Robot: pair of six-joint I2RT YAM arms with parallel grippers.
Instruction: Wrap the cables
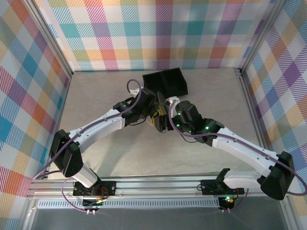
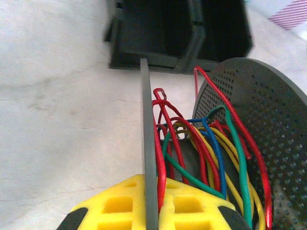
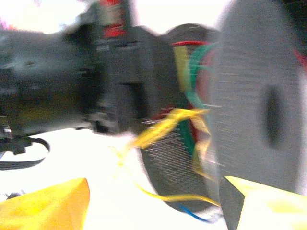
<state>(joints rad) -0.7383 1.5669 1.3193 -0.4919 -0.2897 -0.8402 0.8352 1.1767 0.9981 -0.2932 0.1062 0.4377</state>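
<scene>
We are holding the spool (image 2: 273,120) where both arms are meeting
Our left fingers (image 2: 115,203) are clamping one flange (image 2: 147,124) edge-on; the cables (image 2: 211,143) are lying just right of them, looping between the flanges; our right fingers (image 3: 48,203) are standing apart under a loose yellow strand (image 3: 163,127); the black bin (image 2: 177,33) is crowding the far side

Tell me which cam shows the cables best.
Left wrist: the cables are sharp and close, with red, yellow, green and blue strands looped against the perforated spool. Right wrist shows them motion-blurred, yellow and green on the spool. Top external catches a tiny yellow glimpse, the rest mostly hidden.
</scene>
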